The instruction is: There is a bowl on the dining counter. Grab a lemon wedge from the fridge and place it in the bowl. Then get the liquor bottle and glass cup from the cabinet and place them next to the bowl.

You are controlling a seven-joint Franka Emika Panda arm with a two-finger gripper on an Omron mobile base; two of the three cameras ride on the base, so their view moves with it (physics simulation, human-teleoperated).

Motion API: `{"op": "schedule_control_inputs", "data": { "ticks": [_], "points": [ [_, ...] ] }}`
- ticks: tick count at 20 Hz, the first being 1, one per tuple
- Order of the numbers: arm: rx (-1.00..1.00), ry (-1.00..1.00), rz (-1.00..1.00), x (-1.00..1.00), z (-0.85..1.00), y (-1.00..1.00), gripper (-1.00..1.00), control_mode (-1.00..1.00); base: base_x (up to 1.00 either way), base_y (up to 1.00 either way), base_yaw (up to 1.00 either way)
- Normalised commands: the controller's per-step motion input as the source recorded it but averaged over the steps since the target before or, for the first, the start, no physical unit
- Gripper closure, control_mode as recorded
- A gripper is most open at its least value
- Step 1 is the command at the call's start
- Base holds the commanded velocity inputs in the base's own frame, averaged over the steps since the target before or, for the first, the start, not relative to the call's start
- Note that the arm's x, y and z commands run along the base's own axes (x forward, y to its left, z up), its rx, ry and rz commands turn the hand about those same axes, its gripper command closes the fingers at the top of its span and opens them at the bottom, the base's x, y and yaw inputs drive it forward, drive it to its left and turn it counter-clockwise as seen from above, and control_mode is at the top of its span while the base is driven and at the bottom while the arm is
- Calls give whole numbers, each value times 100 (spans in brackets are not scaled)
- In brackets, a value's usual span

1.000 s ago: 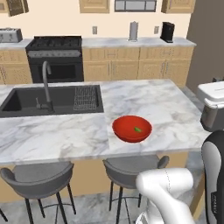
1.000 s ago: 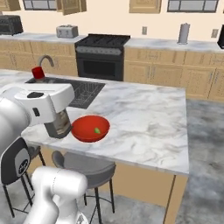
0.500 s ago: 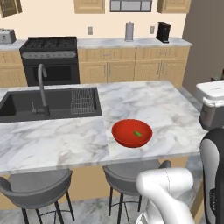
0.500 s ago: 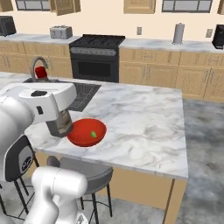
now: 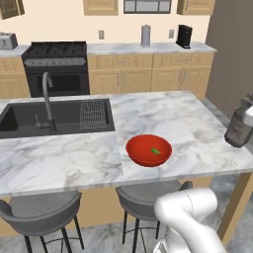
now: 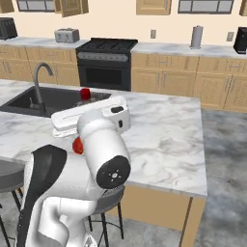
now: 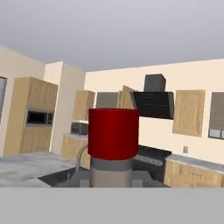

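The shallow red bowl (image 5: 138, 148) sits on the marbled dining counter (image 5: 188, 118), near its front edge. The small green-yellow lemon wedge (image 5: 155, 150) lies inside it. My gripper (image 5: 245, 112) is shut on the liquor bottle (image 5: 238, 130), held upright above the counter's right end, well to the right of the bowl. In the hand view the bottle's red cap (image 7: 113, 133) and neck stand close in front. In the right base view my arm hides most of the bowl (image 6: 77, 144), and the red cap (image 6: 85, 92) pokes up behind the hand. The glass cup is out of view.
A black sink (image 5: 54, 118) with a grey tap (image 5: 48, 99) and a dish rack takes up the counter's left part. Two grey stools (image 5: 42, 212) stand under its front edge. A stove (image 5: 57, 69) and tan cabinets line the back.
The base has barely moved, so both base views show the counter almost as before. The bottle stays in the gripper. In the right base view my arm now covers most of the bowl.
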Motion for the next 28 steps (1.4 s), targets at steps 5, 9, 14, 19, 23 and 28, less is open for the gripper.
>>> {"op": "schedule_control_inputs", "data": {
  "ticks": [5,9,14,19,23,28],
  "points": [
    [0,9,66,61,-58,-18,100,-100,0,0,0],
    [0,13,58,78,-75,-2,100,-100,0,0,0],
    [-1,5,40,48,-57,-11,100,-100,0,0,0],
    [-8,0,9,7,-22,-1,100,-100,0,0,0],
    [-7,0,0,30,-26,0,100,-100,0,0,0],
    [0,0,0,46,-36,0,100,-100,0,0,0]
  ]
}}
